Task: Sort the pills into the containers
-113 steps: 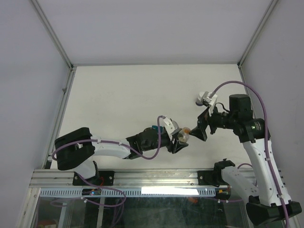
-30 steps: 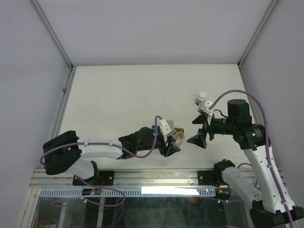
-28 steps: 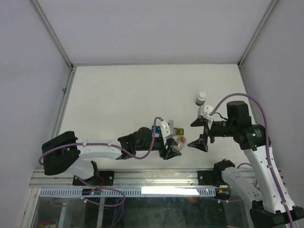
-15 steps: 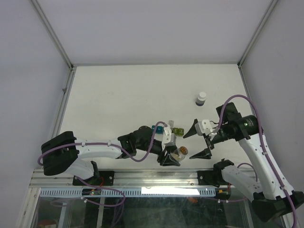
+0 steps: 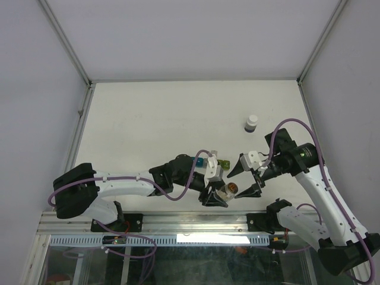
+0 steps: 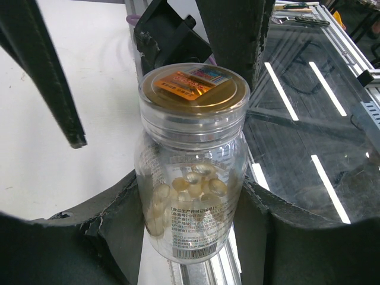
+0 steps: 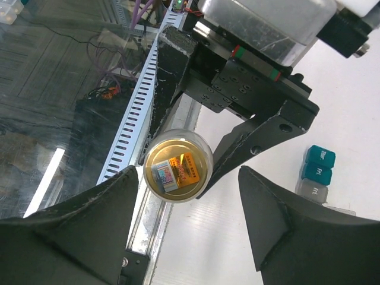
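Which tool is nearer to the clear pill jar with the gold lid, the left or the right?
Left. The left tool grips the pill jar by its body. The right tool is open at the lid, one finger on each side, not clamped.

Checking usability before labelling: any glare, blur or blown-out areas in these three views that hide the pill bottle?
Top external: even, soft light and faint shadows, but the pill bottle is tiny. Left wrist: the bottle is sharp; light strips glare on the glass panel; the left claw's fingers are near-black, without detail. Right wrist: the lid is crisp, the table washed out white.
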Available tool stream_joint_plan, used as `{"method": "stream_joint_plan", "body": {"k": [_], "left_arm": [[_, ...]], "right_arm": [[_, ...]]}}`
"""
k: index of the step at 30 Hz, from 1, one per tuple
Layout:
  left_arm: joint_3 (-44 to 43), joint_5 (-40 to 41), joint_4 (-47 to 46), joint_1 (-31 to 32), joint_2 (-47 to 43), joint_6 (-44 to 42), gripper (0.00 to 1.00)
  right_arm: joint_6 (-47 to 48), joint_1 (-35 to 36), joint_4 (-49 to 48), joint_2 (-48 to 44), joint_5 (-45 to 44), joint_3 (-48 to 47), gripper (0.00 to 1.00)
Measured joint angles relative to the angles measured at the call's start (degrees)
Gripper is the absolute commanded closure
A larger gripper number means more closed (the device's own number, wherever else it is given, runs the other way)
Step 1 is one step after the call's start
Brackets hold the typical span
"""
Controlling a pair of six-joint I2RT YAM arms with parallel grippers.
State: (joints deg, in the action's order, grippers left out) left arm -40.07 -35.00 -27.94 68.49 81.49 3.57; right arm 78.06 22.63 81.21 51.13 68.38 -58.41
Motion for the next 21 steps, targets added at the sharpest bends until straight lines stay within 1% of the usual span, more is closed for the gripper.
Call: {"method": "stream_joint_plan", "body": {"k": [4,13,15,16,18,19,21], "left_arm": [[-0.11,-0.09,0.00,-0.35,0.02,0.04,1.00],[-0.66,-0.07,-0.04,-1.09,0.04,0.44,1.00],[-0.66,-0.02,-0.02,-1.09,0.04,0.55,1.00],[-0.66,0.22,0.02,-1.09,0.04,0.72,1.00],[-0.66,1.16,0.00,-1.09,0.04,1.09,1.00],[-0.61,2.03,-0.02,-1.09,0.04,1.20,1.00],[-0.20,4.26,-0.76,-1.09,0.02,1.49,1.00]], "right_arm": [[-1.07,0.31,-0.94,-0.31,-0.02,0.39,0.36],[-4.57,0.79,-2.40,-0.55,-0.13,0.68,0.60],[-6.36,0.85,-3.43,-0.61,-0.28,0.83,0.63],[-7.76,0.94,-4.09,-0.66,-0.46,0.90,0.66],[-10.75,1.11,-5.55,-0.68,-1.14,0.90,0.78],[-12.66,1.16,-6.49,-0.61,-1.75,0.90,0.82],[-16.50,1.25,-8.31,-0.28,-3.30,0.76,0.84]]}}
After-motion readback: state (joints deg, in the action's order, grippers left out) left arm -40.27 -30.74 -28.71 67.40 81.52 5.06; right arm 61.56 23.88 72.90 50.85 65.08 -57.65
